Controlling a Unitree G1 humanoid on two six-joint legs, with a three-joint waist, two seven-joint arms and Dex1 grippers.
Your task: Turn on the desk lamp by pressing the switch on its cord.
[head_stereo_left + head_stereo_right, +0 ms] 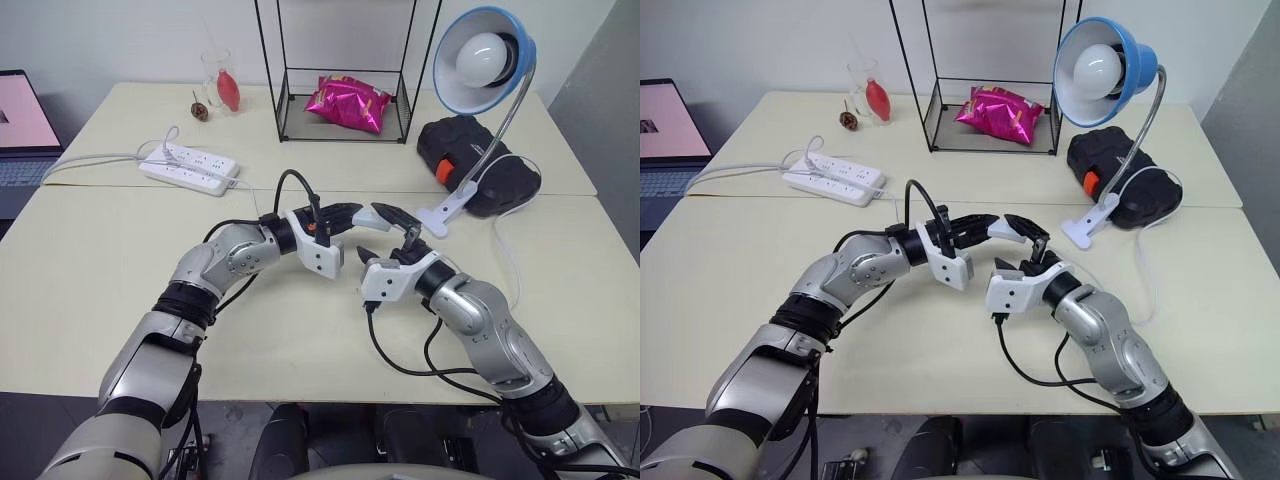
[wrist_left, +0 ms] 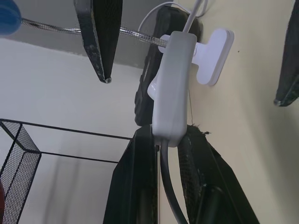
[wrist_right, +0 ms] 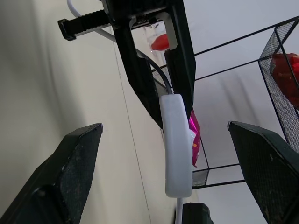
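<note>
left gripper (image 1: 352,213) of mine clamps the white switch (image 2: 170,88) above the table; my right gripper (image 1: 384,233) gapes around it, and should squeeze squarely on the rocker

The laptop (image 1: 22,140) at the table's left edge is cut off by the picture's edge. The black case (image 1: 480,165) is partly hidden behind the desk lamp (image 1: 483,60). The switch (image 2: 170,88) has 1 end hidden between the left gripper (image 2: 167,140) fingers.
</note>
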